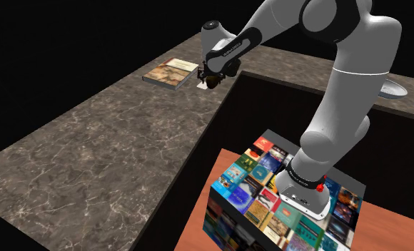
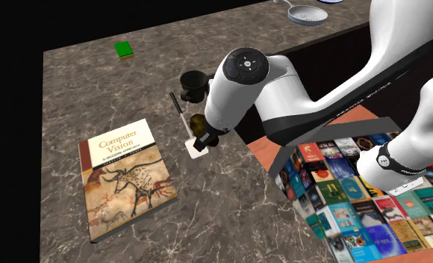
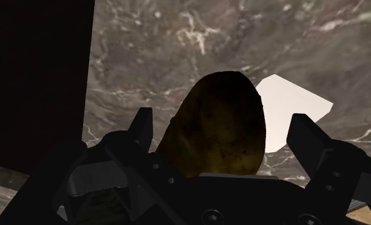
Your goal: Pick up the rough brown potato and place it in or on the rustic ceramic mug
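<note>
The potato, a rough brown-yellow lump, sits between the two black fingers of the gripper. The fingers are spread, and a strip of background shows on each side of the potato, so neither fingertip visibly touches it. Whether it rests on the marble counter or is clear of it cannot be told. In the second exterior view the potato lies near the book, a volume titled "Computer Vision" with a bull painting on its cover, on the side of the book that faces the counter's inner edge. The gripper points down beside the potato, at the end of the white arm. Under it lies a white flat piece on a thin dark handle, also just beside the book. The dark mug stands upright on the same side of the book, a little apart from the potato. A small green block lies well apart from the book, toward the counter's far edge. In the shoulder view the gripper hangs just beside the book.
</note>
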Tool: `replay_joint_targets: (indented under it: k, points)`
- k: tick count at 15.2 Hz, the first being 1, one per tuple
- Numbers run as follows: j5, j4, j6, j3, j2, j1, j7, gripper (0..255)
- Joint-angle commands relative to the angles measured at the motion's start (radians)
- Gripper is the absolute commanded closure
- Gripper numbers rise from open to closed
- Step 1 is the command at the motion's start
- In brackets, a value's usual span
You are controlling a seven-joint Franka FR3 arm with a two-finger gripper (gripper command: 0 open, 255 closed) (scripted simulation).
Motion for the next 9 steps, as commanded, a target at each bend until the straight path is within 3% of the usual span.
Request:
replay_joint_targets:
  k: [1,9]
  points:
    - [-0.011,-0.001,0.021,-0.006,0.019,-0.002,0.008,0]
    - [-0.014,0.000,0.026,-0.007,0.025,-0.002,0.010,0]
